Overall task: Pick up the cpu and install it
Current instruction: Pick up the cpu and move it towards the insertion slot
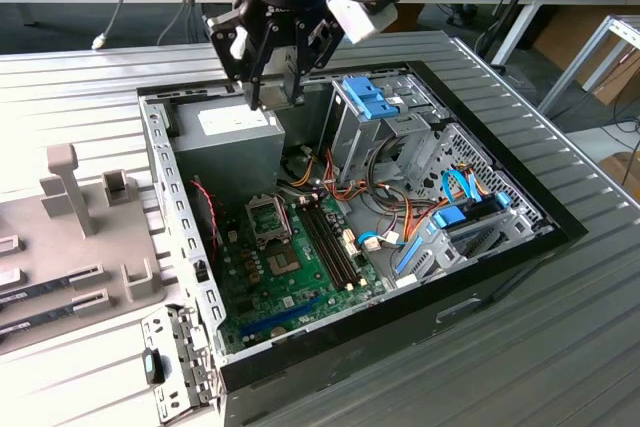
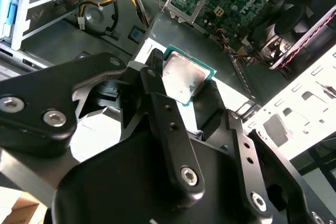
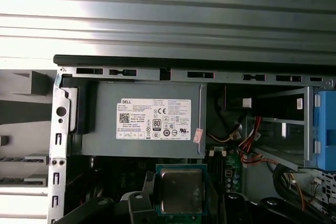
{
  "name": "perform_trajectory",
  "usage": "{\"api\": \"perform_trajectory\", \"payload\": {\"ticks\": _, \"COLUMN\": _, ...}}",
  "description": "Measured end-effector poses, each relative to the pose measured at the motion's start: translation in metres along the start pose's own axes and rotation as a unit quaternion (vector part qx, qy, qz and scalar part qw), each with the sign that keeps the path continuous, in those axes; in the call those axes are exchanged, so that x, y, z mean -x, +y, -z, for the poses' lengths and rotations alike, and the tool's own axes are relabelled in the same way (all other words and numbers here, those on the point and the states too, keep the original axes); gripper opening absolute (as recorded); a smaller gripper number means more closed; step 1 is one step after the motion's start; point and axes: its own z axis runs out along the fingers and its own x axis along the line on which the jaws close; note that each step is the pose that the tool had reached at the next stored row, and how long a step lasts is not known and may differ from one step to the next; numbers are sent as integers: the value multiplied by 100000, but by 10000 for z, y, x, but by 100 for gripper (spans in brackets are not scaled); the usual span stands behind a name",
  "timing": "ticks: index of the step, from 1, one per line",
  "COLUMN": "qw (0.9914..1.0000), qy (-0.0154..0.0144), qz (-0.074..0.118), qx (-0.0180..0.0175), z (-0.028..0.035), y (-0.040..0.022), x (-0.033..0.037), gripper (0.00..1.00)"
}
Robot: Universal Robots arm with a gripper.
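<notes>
Ribbed grey metal surface (image 1: 560, 347) carrying an open black desktop computer case (image 1: 400, 312), which lies on its side with the interior exposed. On the exterior view's left, beside the case, sits a flat grey fixture tray (image 1: 70, 237) with upright posts. Inside the case, at the far corner on the exterior view's left, is a grey box-shaped power supply (image 1: 225, 142) with a white label, also seen in the first wrist view (image 3: 147, 119). A green motherboard (image 1: 290, 287) covers the near part of the case floor. A blue plastic drive bracket (image 1: 370, 97) stands at the far side, to the exterior view's right of the power supply. The black two-finger gripper (image 1: 275, 97) hangs above the power supply, clear of the motherboard. The silver-framed processor socket (image 1: 270, 219) on the motherboard stands empty. The cpu (image 2: 184, 77), a small square chip with a silver-grey metal top and a thin green rim, is clamped by its opposite edges between the closed-in gripper fingers (image 2: 157, 77), off the board and well apart from the socket.
</notes>
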Motion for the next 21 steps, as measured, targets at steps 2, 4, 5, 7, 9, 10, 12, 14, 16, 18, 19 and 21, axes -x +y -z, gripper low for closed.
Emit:
{"api": "perform_trajectory", "payload": {"ticks": 2, "qw": 100000, "qy": 4, "qz": 0, "qx": -2, "z": -33, "y": -22, "x": 8, "gripper": 47}}
{"api": "perform_trajectory", "payload": {"ticks": 4, "qw": 100000, "qy": 3, "qz": -3, "qx": -1, "z": -54, "y": -38, "x": 14, "gripper": 47}}
{"api": "perform_trajectory", "payload": {"ticks": 5, "qw": 100000, "qy": 4, "qz": -2, "qx": -1, "z": -56, "y": -40, "x": 14, "gripper": 47}}
{"api": "perform_trajectory", "payload": {"ticks": 7, "qw": 100000, "qy": 3, "qz": -2, "qx": -2, "z": -62, "y": -44, "x": 16, "gripper": 47}}
{"api": "perform_trajectory", "payload": {"ticks": 9, "qw": 100000, "qy": 1, "qz": -2, "qx": -1, "z": -68, "y": -48, "x": 17, "gripper": 47}}
{"api": "perform_trajectory", "payload": {"ticks": 10, "qw": 100000, "qy": 2, "qz": -3, "qx": -1, "z": -70, "y": -50, "x": 17, "gripper": 47}}
{"api": "perform_trajectory", "payload": {"ticks": 12, "qw": 100000, "qy": 2, "qz": 0, "qx": -2, "z": -74, "y": -52, "x": 18, "gripper": 47}}
{"api": "perform_trajectory", "payload": {"ticks": 14, "qw": 100000, "qy": 2, "qz": -1, "qx": 0, "z": -79, "y": -56, "x": 19, "gripper": 47}}
{"api": "perform_trajectory", "payload": {"ticks": 16, "qw": 100000, "qy": 4, "qz": -2, "qx": -4, "z": -83, "y": -59, "x": 19, "gripper": 47}}
{"api": "perform_trajectory", "payload": {"ticks": 18, "qw": 100000, "qy": 3, "qz": -3, "qx": -2, "z": -89, "y": -64, "x": 20, "gripper": 47}}
{"api": "perform_trajectory", "payload": {"ticks": 19, "qw": 100000, "qy": 4, "qz": -1, "qx": -3, "z": -91, "y": -65, "x": 21, "gripper": 47}}
{"api": "perform_trajectory", "payload": {"ticks": 21, "qw": 100000, "qy": 2, "qz": -1, "qx": -2, "z": -98, "y": -71, "x": 22, "gripper": 47}}
